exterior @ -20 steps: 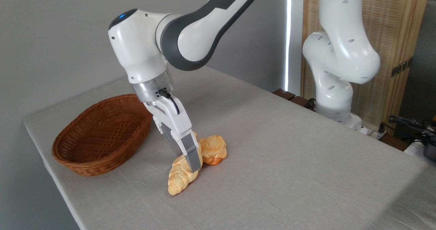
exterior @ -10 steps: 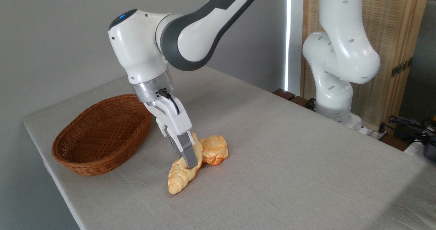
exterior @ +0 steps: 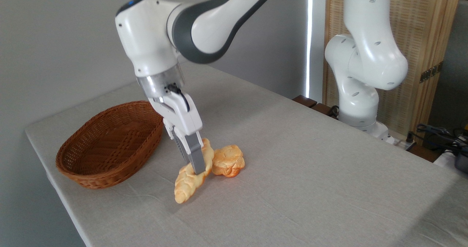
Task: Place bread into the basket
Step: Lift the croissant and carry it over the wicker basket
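Beside the basket point(exterior: 109, 144), the claw point(exterior: 195, 159) pinches the bread point(exterior: 188, 179) mid-length, tilted, low end near the surface point(exterior: 310, 173). Step: lifting. Next: clear the rim, carry left.

Long pale golden braided bread loaf point(exterior: 188, 179), tilted with its near tip low, right of the empty oval reddish-brown woven wicker basket point(exterior: 109, 144), a short way apart
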